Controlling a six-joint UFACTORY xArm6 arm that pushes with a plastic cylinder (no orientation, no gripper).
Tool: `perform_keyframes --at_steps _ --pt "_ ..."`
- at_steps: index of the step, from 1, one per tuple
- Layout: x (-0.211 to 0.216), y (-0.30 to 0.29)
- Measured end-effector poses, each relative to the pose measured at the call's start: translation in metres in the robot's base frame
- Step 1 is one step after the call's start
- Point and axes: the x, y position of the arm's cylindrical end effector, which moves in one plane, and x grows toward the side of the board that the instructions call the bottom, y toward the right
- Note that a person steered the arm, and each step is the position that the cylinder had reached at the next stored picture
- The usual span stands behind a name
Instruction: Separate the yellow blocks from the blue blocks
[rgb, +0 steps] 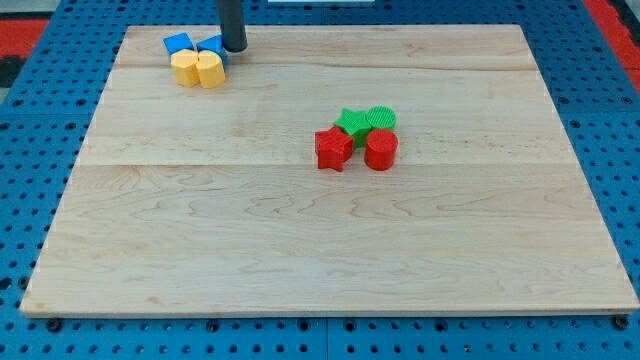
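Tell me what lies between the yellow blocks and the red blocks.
Only bare wooden board, as the camera view shows: the yellow blocks sit top left, the red blocks near the centre.

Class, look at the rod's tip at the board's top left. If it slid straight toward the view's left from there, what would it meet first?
My tip sits just right of the blue blocks. Sliding left, it would likely strike them first; the yellow blocks lie slightly nearer the view's bottom, though depth is hard to judge.

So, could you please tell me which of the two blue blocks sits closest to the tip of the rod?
The right-hand blue block, directly beside my tip; the other blue block lies farther left.
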Motion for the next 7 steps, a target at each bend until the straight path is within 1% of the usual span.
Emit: perform_keyframes --at_steps 2,3,4,5,6,7 --pt "0.001 0.004" --pt "0.058 0.040" --pt "0.121 0.005" --pt "0.116 -0.080" --pt "0.085 -0.140" --pt "0.056 -0.163"
